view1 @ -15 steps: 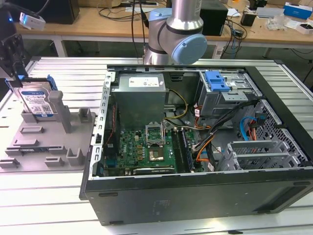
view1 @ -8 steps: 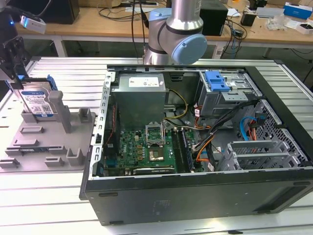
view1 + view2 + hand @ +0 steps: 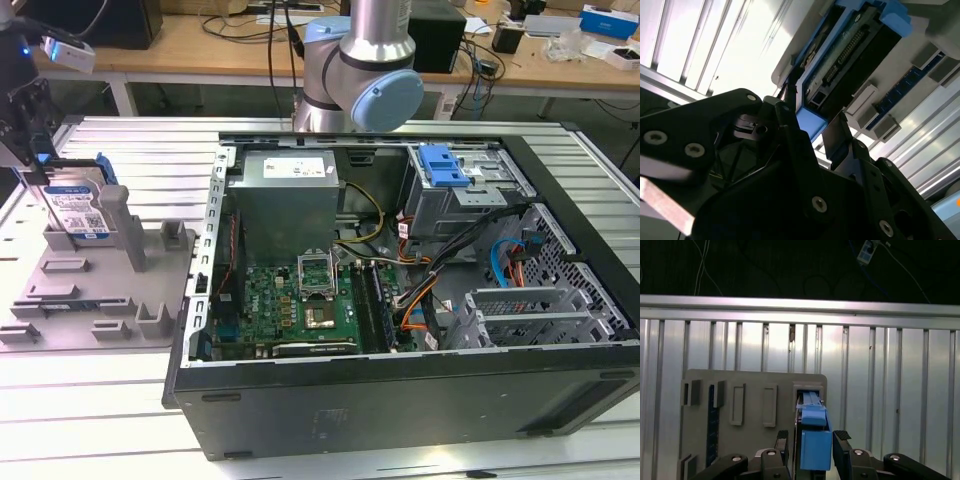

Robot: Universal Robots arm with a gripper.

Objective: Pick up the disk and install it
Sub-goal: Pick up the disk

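Straddling the upper end of the disk (image 3: pixel 815 452), the gripper (image 3: pixel 812 436) has its fingers (image 3: pixel 841 440) apart, one on each side of the blue caddy, with a slim gap showing beside it. In the exterior view the disk (image 3: pixel 78 212) stands upright in a slot of the grey holder tray (image 3: pixel 110 300), well apart from the open computer case (image 3: pixel 400 400) to the exterior view's right.
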